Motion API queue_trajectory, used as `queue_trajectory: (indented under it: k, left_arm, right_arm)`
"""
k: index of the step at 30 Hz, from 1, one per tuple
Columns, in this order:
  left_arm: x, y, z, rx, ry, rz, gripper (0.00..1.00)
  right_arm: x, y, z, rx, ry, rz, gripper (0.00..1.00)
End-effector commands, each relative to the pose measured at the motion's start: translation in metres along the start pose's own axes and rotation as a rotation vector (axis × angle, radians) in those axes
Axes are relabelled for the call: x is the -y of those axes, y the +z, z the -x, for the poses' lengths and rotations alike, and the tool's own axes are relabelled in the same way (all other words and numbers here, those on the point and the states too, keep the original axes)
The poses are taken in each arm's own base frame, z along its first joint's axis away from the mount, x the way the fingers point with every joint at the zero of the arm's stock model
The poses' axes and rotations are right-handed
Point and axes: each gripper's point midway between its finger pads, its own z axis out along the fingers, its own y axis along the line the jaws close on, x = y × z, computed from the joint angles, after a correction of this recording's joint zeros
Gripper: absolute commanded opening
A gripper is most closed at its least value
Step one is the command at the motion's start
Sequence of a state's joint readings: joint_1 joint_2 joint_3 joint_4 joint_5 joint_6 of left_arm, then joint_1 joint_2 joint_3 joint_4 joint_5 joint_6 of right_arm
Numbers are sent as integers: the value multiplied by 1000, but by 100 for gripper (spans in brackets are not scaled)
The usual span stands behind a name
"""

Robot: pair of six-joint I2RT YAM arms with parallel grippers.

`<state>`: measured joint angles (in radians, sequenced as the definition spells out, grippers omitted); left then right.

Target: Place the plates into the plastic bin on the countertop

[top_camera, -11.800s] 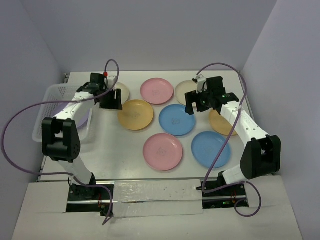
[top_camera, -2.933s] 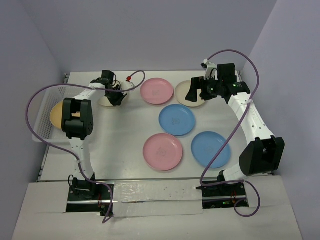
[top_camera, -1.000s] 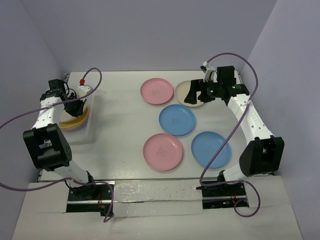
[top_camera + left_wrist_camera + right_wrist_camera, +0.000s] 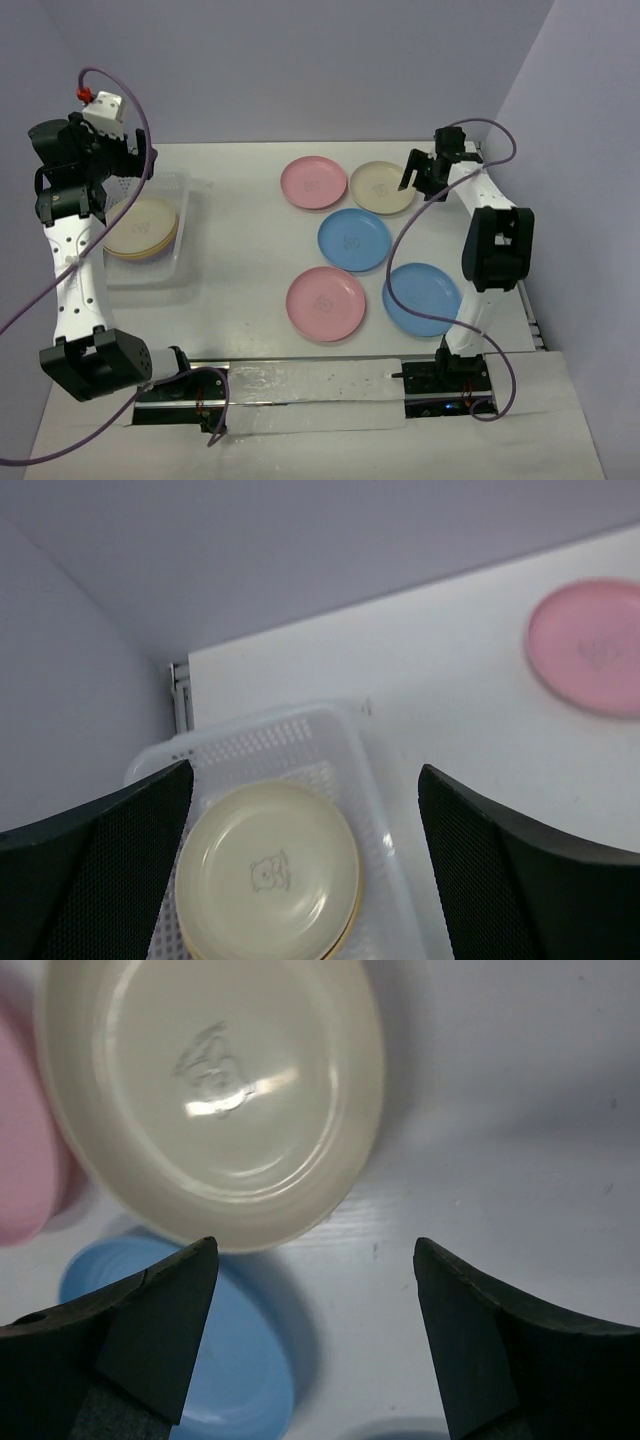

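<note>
Left pincer: mine, raised well above the bin and looking down into it. The fingers are spread wide and hold nothing.
Right pincer: far to the right of the bin, fingers wide apart and empty. It hangs over bare countertop, just beside the rim of the loose cream plate.
Bin: it stands on the left side of the countertop.
Stack in the bin: plates lie flat inside. A cream one is on top with its centre mark showing, and a yellow-orange rim peeks out beneath. I cannot tell how many lie under it.
Far pink plate: lies flat to the right of the bin, the loose plate nearest to it.
Loose cream plate: on the far side of the far pink plate from the bin, just beside that plate.
Middle blue plate: right of the bin, well apart from it.
Near pink plate: right of the bin and closer to my bases than the bin is.
Near blue plate: the plate farthest from the bin, just past the near pink plate.
</note>
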<state>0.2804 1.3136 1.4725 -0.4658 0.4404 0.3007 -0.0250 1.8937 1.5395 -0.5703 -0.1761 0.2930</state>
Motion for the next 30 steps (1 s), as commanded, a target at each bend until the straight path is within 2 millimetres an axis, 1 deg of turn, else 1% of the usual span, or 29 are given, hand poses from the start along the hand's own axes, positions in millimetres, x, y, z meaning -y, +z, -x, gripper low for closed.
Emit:
queue_trajectory:
  k: [1,2,3,5,6,7,8,9,10,12,14,16,21,23,25,27,29,30]
  left_arm:
    - [-6,7,22,114,-201,88,99]
    - [-9,6,21,114,-216,109,99]
    - [-9,5,20,117,-217,118,99]
    - [-9,5,13,108,-220,131,99]
    - [-10,4,14,109,-219,142,99]
    - [-11,4,8,96,-228,154,99]
    - [-12,5,5,89,-231,160,99]
    - [-11,7,1,72,-232,157,99]
    - [-10,8,-4,50,-231,151,99]
    - [-9,12,-13,17,-227,146,99]
    - [-14,13,-19,2,-220,180,99]
    - [-17,12,-23,-1,-209,195,99]
    - [-9,16,-23,-1,-206,157,99]
    - [-8,18,-25,-14,-208,149,99]
    - [-7,19,-22,-17,-204,141,99]
    - [-5,19,-22,-23,-201,128,99]
    - [-2,18,-20,-23,-196,109,99]
    - [-1,19,-21,-25,-198,108,99]
  right_arm:
    - [24,24,24,43,102,-130,81]
    - [29,33,23,36,114,-150,80]
    - [30,37,27,43,118,-159,78]
    - [33,47,35,55,130,-175,76]
    - [36,54,30,39,132,-183,75]
    - [35,60,36,45,133,-180,74]
    - [36,68,34,34,135,-184,73]
    - [39,73,37,35,134,-197,70]
    - [40,77,41,42,132,-210,67]
    - [43,87,41,34,124,-221,58]
    - [48,95,39,21,115,-240,51]
    - [52,98,39,16,113,-260,45]
    - [55,101,46,21,98,-285,42]
    - [53,103,50,14,88,-278,38]
    - [54,105,46,-14,74,-278,35]
    - [58,105,43,-27,75,-277,27]
    - [61,94,50,-12,91,-263,16]
    - [64,91,50,-12,101,-259,14]
